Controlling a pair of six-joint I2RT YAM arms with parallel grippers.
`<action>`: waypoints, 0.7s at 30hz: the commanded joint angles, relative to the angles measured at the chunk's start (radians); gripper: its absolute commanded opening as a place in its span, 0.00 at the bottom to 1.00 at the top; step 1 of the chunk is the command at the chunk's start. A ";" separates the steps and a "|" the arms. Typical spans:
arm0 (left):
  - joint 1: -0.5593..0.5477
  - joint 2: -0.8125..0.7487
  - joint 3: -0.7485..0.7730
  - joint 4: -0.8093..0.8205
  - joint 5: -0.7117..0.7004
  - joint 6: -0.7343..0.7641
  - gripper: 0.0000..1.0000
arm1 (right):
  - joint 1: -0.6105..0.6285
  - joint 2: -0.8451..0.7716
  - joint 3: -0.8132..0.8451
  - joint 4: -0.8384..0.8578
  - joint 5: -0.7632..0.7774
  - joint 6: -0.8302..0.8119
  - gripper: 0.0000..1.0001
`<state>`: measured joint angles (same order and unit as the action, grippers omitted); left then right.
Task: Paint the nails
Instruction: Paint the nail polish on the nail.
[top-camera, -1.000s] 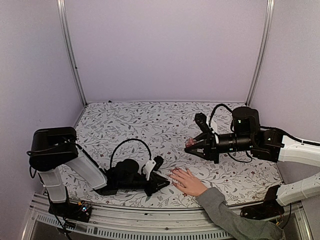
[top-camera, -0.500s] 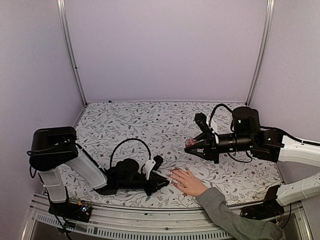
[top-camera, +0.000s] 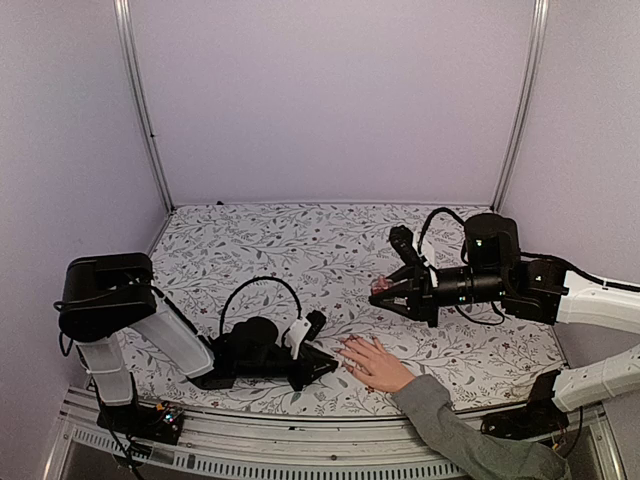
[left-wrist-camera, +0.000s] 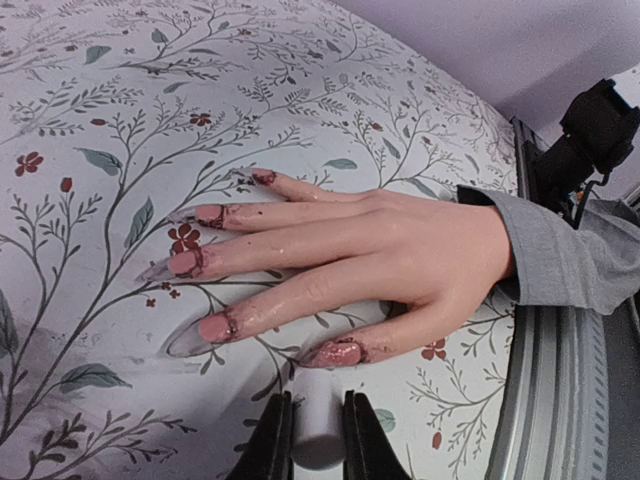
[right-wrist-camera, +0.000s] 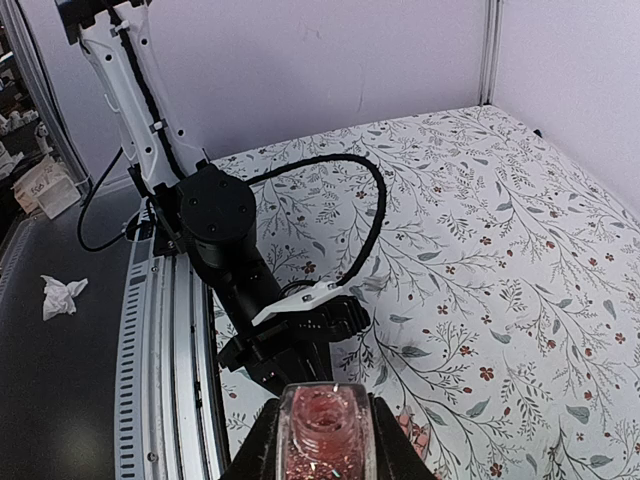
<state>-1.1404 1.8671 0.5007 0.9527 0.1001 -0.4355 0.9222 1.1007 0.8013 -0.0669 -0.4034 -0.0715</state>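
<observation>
Floral tablecloth (top-camera: 250, 240) carries the hand (left-wrist-camera: 400, 250) flat at its near edge, nails (left-wrist-camera: 215, 327) facing the left gripper (left-wrist-camera: 318, 440), clamped on a white brush stem (left-wrist-camera: 318, 425); the right gripper (right-wrist-camera: 322, 455) clasps the open polish bottle (right-wrist-camera: 325, 425) nearby for dipping.

L gripper (top-camera: 322, 362): black fingers (left-wrist-camera: 270, 448), white plate (top-camera: 297, 335) just behind them, then black cable (top-camera: 258, 280) looping up. Round black joint (right-wrist-camera: 215, 212) behind plate shows small screws. L arm (top-camera: 175, 342): white links, boxy black housing at end far from fingers. R gripper (top-camera: 380, 290): black too; behind fingers a black barrel-shaped wrist w/ cable loop (top-camera: 440, 211), then white link (top-camera: 600, 300).
</observation>
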 joint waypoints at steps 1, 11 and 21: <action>0.016 0.014 0.010 -0.014 -0.004 -0.004 0.00 | -0.004 -0.004 0.012 0.014 0.003 -0.005 0.00; 0.018 0.015 0.010 -0.022 -0.007 -0.004 0.00 | -0.005 -0.004 0.009 0.016 0.000 -0.004 0.00; 0.017 0.015 0.015 -0.035 -0.007 -0.002 0.00 | -0.005 -0.005 0.006 0.023 -0.002 -0.003 0.00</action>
<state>-1.1400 1.8671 0.5007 0.9333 0.0971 -0.4385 0.9222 1.1007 0.8013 -0.0669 -0.4034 -0.0715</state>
